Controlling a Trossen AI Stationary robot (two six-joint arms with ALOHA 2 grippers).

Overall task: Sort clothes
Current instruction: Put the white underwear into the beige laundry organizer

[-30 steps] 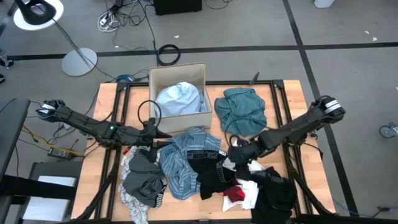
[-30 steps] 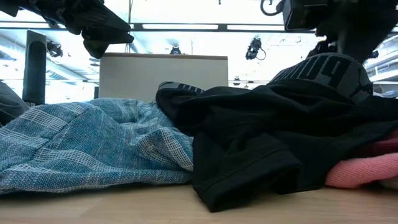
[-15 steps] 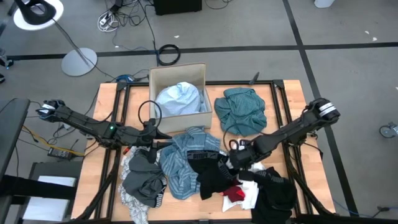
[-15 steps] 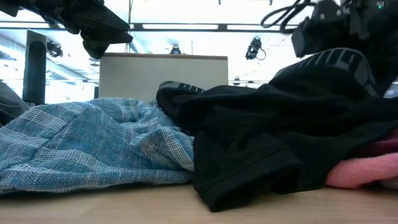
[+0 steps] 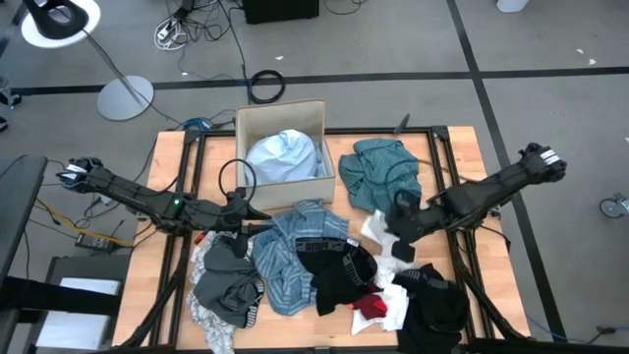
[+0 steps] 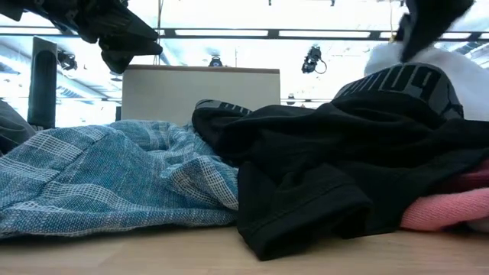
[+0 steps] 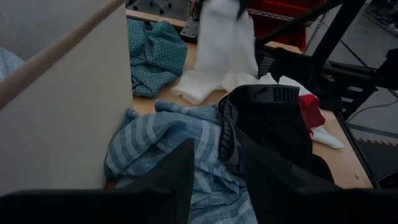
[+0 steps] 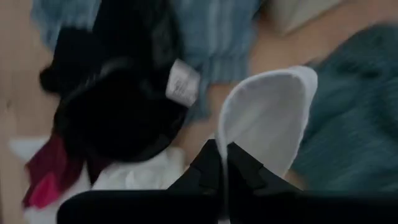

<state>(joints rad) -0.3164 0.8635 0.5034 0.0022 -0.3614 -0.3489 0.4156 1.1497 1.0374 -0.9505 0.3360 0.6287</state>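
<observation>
The clothes lie in a heap at the table's middle: a blue-striped piece (image 5: 293,251), a black piece (image 5: 339,275), a grey one (image 5: 228,280), a red one (image 5: 371,307), and a teal piece (image 5: 381,172) farther back. A light blue shirt (image 5: 282,155) lies inside the cardboard box (image 5: 316,113). My right gripper (image 5: 401,218) is shut on a white piece (image 7: 221,50), right of the heap. My left gripper (image 5: 257,218) hovers open over the striped piece, near the box's front wall. My right gripper pinches a folded edge of the white piece (image 8: 225,134) between its two fingers, coming at it from above. The cloth hangs down below the fingers, one bulging loop (image 8: 267,112) beside them. Its lower end (image 7: 205,84) spreads on the table by the teal piece.
More white and black cloth (image 5: 423,295) lies at the near right. The box stands at the table's far middle. Bare wood shows at the far left (image 5: 192,167) and along the right edge (image 5: 472,197). Cables and a lamp base lie on the floor beyond.
My right gripper has shut on the white piece in the heap, then gone up and toward the table's far right. The white piece's upper part has been lifted out of the heap and now hangs, while its lower end stays on the table.
</observation>
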